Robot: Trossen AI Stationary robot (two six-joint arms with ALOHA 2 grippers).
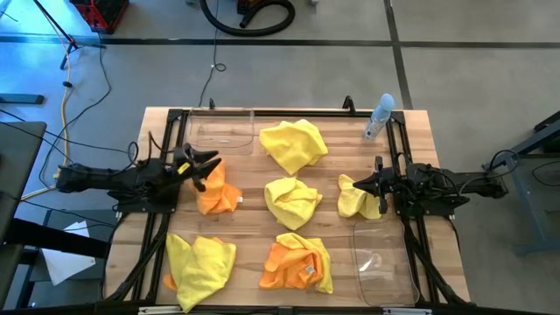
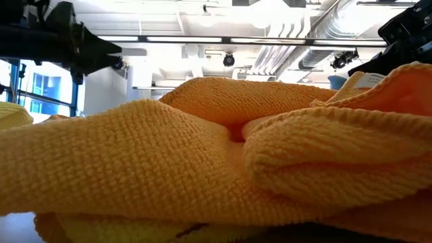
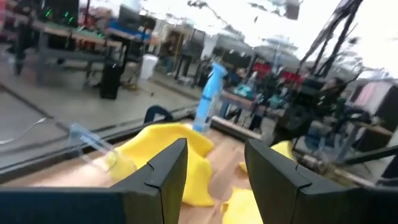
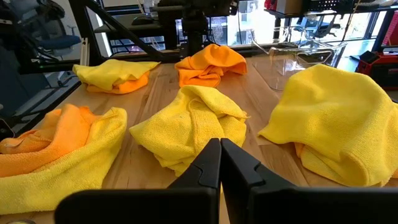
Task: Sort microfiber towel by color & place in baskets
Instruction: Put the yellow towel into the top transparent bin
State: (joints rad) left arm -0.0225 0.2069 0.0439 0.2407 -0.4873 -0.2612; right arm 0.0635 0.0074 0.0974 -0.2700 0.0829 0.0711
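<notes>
Several microfiber towels lie crumpled on the wooden table. There are yellow ones at the far middle (image 1: 293,144), the centre (image 1: 291,201) and the right (image 1: 359,197). An orange one (image 1: 219,194) lies at the left. Two yellow-and-orange heaps (image 1: 201,262) (image 1: 297,262) lie near the front edge. One clear basket (image 1: 220,129) stands at the far left, another (image 1: 382,262) at the near right. My left gripper (image 1: 206,166) (image 3: 214,168) is part open, low at the orange towel's far edge. My right gripper (image 1: 378,184) (image 4: 219,165) is shut and raised beside the right yellow towel.
A pale blue spray bottle (image 1: 379,116) stands at the far right of the table. Black arm frames (image 1: 175,118) run along both sides. In the low view an orange towel (image 2: 202,155) fills about the lower two thirds of the picture.
</notes>
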